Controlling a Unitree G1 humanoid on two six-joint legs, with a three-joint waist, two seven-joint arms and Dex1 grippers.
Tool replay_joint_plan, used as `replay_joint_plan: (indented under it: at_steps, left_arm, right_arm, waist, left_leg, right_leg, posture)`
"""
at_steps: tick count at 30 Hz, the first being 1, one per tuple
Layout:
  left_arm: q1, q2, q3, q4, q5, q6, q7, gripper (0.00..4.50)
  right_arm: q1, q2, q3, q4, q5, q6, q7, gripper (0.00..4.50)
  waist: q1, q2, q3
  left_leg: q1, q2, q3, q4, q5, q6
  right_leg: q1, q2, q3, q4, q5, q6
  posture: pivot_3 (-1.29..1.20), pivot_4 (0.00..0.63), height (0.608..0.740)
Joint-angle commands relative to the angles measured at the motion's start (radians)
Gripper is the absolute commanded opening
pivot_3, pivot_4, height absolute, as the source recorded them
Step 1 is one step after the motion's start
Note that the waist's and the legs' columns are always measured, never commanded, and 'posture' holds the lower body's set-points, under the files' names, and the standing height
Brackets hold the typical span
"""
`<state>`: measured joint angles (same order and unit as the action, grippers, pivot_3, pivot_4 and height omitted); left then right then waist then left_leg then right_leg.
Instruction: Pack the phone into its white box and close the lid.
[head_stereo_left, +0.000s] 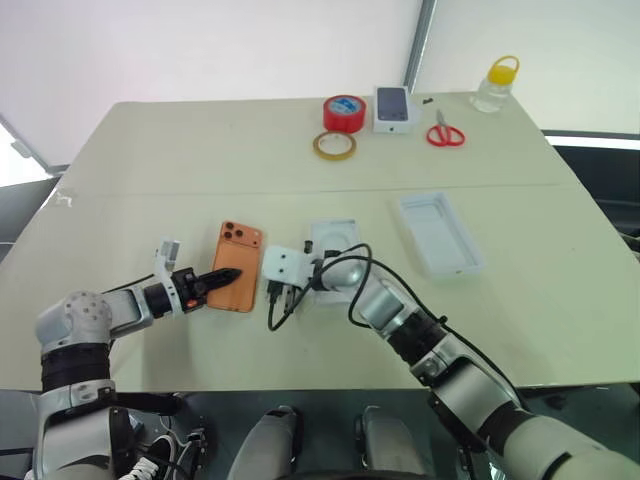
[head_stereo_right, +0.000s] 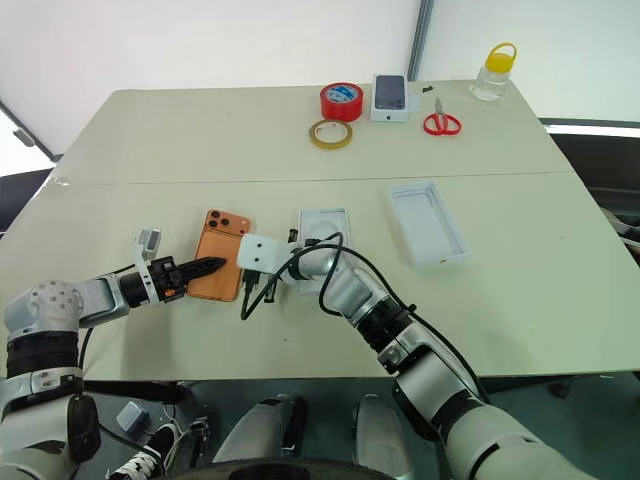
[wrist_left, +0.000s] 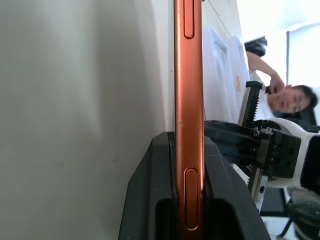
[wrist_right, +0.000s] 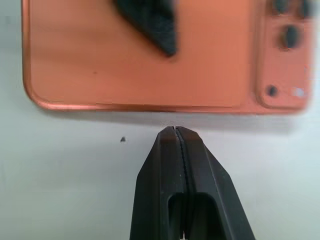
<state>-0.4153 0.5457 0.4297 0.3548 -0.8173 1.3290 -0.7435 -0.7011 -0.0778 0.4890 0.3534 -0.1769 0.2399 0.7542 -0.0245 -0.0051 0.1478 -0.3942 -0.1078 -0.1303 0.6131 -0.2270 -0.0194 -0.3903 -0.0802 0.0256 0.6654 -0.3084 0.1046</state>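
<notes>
Left claw (wrist_left: 189, 200) pinching phone (head_stereo_left: 237, 265) edgewise.

Bright, even daylight washes the pale beige table (head_stereo_left: 200, 150) – shadows stay faint – while the flat orange smartphone (wrist_right: 150, 55) blurs softly at close range in the right wrist view.

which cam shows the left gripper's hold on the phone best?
Left wrist view: both fingers pinch the phone edge-on. Right wrist view shows one fingertip on its back. Eye views show the left gripper over the phone near the right gripper.
</notes>
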Motion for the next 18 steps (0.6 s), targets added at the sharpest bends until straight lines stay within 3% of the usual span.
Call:
replay_joint_plan:
  at_steps: [1,3,8,14,18]
  left_arm:
    - [-0.004,-0.022,0.075,-0.017,-0.047,-0.010,0.023,0.00]
    - [0.001,-0.041,0.082,-0.039,-0.034,-0.058,0.039,0.00]
    - [-0.044,-0.084,0.161,-0.021,-0.104,-0.019,0.095,0.00]
    - [-0.068,-0.109,0.214,-0.039,-0.148,0.010,0.171,0.00]
    - [-0.073,-0.142,0.194,-0.091,-0.158,0.003,0.212,0.00]
  right_arm:
    - [-0.010,0.042,-0.138,-0.105,0.176,0.090,0.048,0.25]
    - [-0.005,0.038,-0.203,-0.140,0.267,0.138,0.089,0.89]
    - [0.030,-0.054,-0.261,-0.309,0.386,0.224,0.178,3.47]
    - [0.107,-0.225,-0.275,-0.455,0.442,0.206,0.285,3.47]
    - [0.165,-0.385,-0.220,-0.441,0.345,0.046,0.353,3.47]
  waist:
    - [-0.003,-0.001,0.000]
    - [-0.005,-0.001,0.000]
    - [0.002,-0.002,0.001]
    - [0.005,-0.002,0.001]
    - [0.008,-0.003,0.002]
  left_leg:
    - [0.000,0.000,0.000,0.000,0.000,0.000]
    - [0.000,0.000,0.000,0.000,0.000,0.000]
    - [-0.002,0.000,0.000,0.000,0.000,0.000]
    - [-0.013,0.000,-0.001,0.002,0.000,-0.001]
    - [-0.014,0.000,0.000,0.003,0.000,0.000]
  right_leg:
    - [0.000,0.000,0.000,0.000,0.000,0.000]
    - [0.000,0.000,0.000,0.000,0.000,0.000]
    - [-0.001,0.000,0.000,-0.001,0.000,0.000]
    - [-0.011,0.000,-0.001,0.000,0.000,0.000]
    - [-0.010,-0.001,-0.001,0.000,0.000,0.000]
  posture:
    - [0.00,0.150,0.740]
    - [0.00,0.150,0.740]
    - [0.00,0.150,0.740]
    - [0.00,0.150,0.740]
    - [0.00,0.150,0.740]
